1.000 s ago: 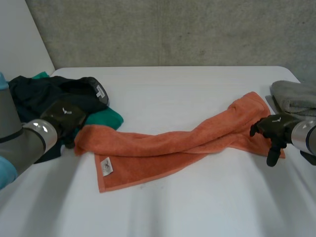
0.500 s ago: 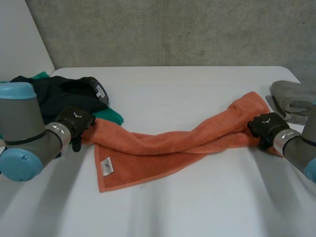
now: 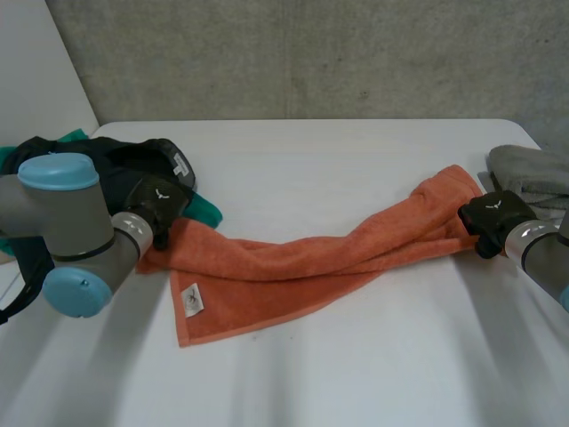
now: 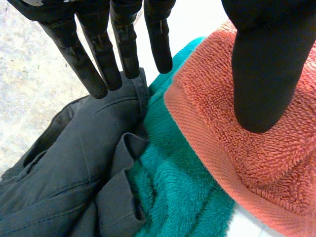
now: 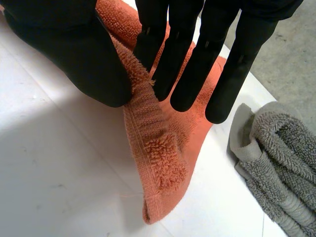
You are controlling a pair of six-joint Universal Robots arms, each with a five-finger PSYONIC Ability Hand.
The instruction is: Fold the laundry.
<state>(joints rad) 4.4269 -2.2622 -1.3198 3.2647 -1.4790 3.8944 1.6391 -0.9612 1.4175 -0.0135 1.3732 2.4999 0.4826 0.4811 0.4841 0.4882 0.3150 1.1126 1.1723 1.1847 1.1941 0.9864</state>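
Two hands, one orange towel (image 3: 293,262), and it all comes down to the long axis. The nearest corner, with the little white label (image 3: 189,300), lies flat on the white table (image 3: 356,382). From there the towel runs bunched like a rope across the table, with a hand at each end.

The left hand (image 3: 158,203) is spread wide. Its thumb (image 4: 266,74) rests on the towel's edge and its straight fingers (image 4: 98,64) reach over the dark garment (image 3: 107,169) and green cloth (image 3: 206,210) just beyond, gripping nothing.

The right hand (image 3: 487,218) looks to be pinching a ridge of its end between thumb and straight fingers, with a grey towel (image 3: 533,173) just past it.

My guess is the left has to close on its corner before any pull along that axis.
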